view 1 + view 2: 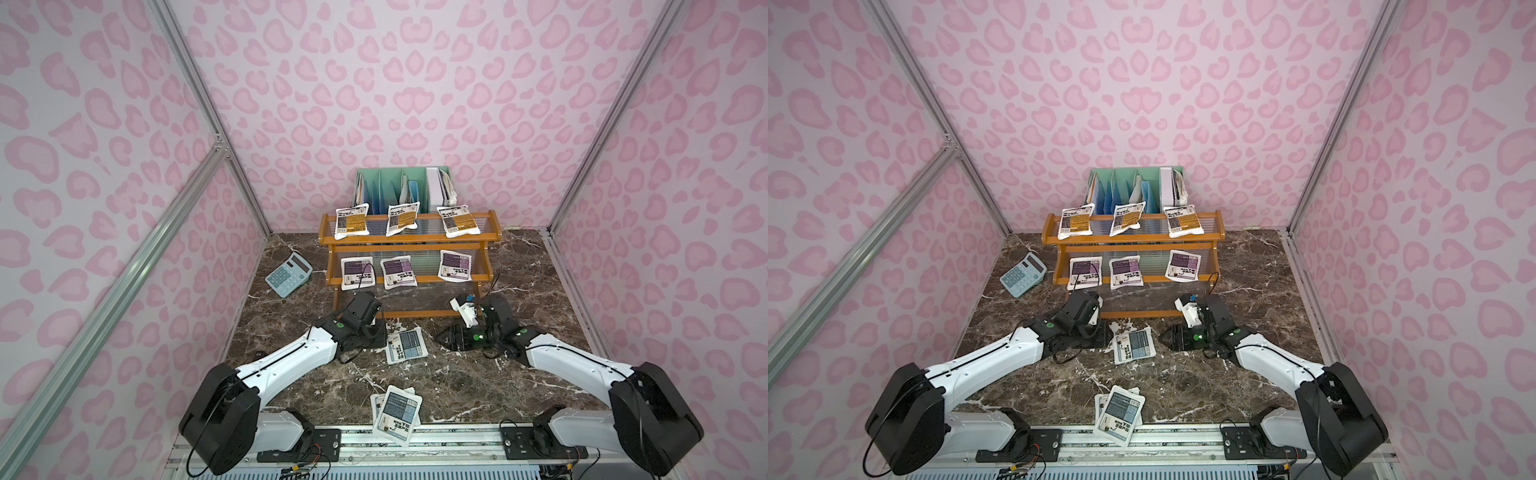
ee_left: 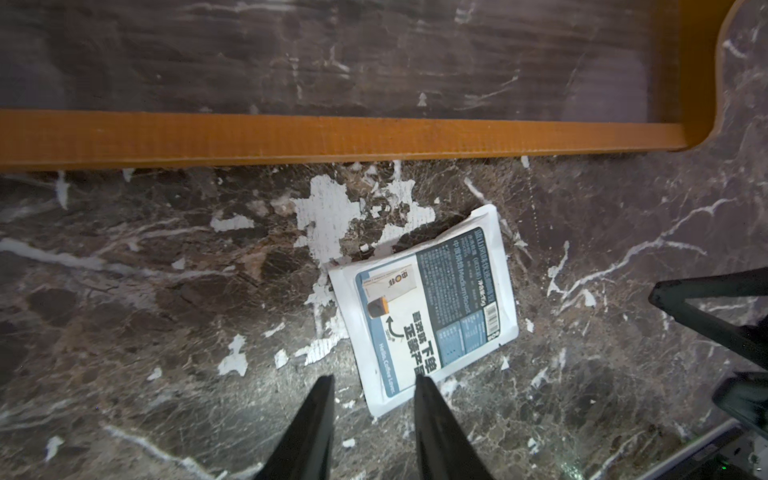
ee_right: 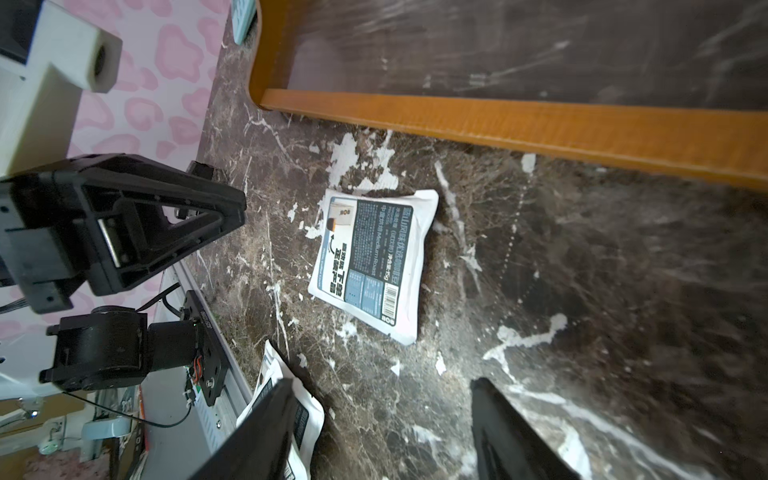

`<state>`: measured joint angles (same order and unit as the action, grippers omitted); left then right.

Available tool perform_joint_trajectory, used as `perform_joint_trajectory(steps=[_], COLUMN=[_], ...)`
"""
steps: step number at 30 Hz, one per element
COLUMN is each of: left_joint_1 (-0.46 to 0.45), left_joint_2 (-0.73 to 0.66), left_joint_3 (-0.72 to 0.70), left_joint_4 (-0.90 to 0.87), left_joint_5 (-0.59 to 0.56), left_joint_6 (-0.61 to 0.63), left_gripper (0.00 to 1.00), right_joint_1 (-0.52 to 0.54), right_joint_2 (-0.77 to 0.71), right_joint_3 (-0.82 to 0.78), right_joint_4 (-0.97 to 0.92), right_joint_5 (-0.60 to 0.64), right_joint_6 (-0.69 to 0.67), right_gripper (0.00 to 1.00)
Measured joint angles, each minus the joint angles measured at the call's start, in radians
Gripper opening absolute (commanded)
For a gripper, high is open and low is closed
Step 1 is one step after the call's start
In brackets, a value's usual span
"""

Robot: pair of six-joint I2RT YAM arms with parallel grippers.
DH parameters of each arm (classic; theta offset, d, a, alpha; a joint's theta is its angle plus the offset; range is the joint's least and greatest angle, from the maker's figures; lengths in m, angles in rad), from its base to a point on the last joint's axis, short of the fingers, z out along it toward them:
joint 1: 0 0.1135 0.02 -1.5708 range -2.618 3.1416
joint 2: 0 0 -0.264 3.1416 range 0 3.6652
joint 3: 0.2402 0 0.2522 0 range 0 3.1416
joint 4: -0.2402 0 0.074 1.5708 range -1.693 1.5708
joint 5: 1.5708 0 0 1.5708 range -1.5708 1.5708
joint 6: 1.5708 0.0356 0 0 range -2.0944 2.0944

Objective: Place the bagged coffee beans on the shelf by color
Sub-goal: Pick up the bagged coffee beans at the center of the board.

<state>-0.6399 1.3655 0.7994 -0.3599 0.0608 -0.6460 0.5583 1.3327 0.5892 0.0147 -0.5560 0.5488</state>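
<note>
ok so going L to R: light-blue calculator (image 1: 289,274) sits far left on the marble, not part of the job, ignore. Next is the left gripper (image 2: 374,380), low over the table w/ its fingers partway apart and nothing pinched btwn them. In the left wrist view one corner of the grey-blue pouch (image 2: 432,299) pokes in right by the tips, can't tell if it's touching. That pouch (image 1: 406,345) lies flat, label up, on the table just in front of the shelf (image 1: 409,240), btwn the two grippers. Shelf-wise: three yellow pouches (image 1: 352,221) up top, three purple pouches (image 1: 399,271) on the middle tier, and the bottom tier (image 1: 415,313) has none, so imo that's where the grey-blue ones go. Two more grey-blue, the stacked pair (image 1: 397,415), sit at the table's front edge, partly over the rail. The right gripper (image 3: 380,386) is on the pouch's other side, fingers wide apart, holding nothing. Handling guess: these look light, soft and puffy w/ slick film, so prob slidey on marble and floppy once lifted. I'd pinch a sealed edge or corner rather than squeeze the middle, and the end nearer the shelf looks a bit lifted.
</note>
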Motion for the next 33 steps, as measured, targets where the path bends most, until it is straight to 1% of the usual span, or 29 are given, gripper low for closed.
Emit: perform_joint_trajectory(steps=[4,9,13,19,25,27,28,29,30,33], left_joint_1=[-0.006,-0.011,-0.017,-0.042,-0.076,-0.085,-0.089,-0.092,-0.093,-0.095], left_joint_2=[0.091,0.184,0.232,0.295,0.32,0.319,0.319,0.318,0.317,0.315], left_joint_3=[0.03,0.07,0.08,0.092,0.126,0.128,0.13,0.133,0.139,0.152], left_joint_4=[0.033,0.061,0.062,0.019,-0.026,-0.035,-0.04,-0.052,-0.071,-0.114], left_joint_5=[0.002,-0.006,-0.018,-0.047,-0.098,-0.111,-0.115,-0.116,-0.115,-0.114], left_joint_6=[0.025,0.053,0.058,0.073,0.097,0.1,0.1,0.103,0.105,0.114], left_gripper=[0.33,0.28,0.23,0.21,0.2,0.2,0.2,0.2,0.2,0.2], right_joint_1=[0.008,0.016,0.024,0.028,0.037,0.044,0.047,0.051,0.054,0.056], right_joint_2=[0.095,0.192,0.245,0.318,0.39,0.411,0.417,0.423,0.428,0.433], right_joint_3=[0.009,0.012,0.013,0.021,0.048,0.062,0.069,0.075,0.08,0.093], right_joint_4=[0.05,0.066,0.076,0.16,0.238,0.253,0.254,0.255,0.253,0.243], right_joint_5=[-0.031,-0.08,-0.127,-0.215,-0.27,-0.274,-0.274,-0.266,-0.256,-0.24], right_joint_6=[-0.008,-0.031,-0.058,-0.084,-0.089,-0.086,-0.079,-0.079,-0.074,-0.061], right_gripper=[0.67,0.66,0.65,0.64,0.58,0.53,0.48,0.42,0.32,0.08])
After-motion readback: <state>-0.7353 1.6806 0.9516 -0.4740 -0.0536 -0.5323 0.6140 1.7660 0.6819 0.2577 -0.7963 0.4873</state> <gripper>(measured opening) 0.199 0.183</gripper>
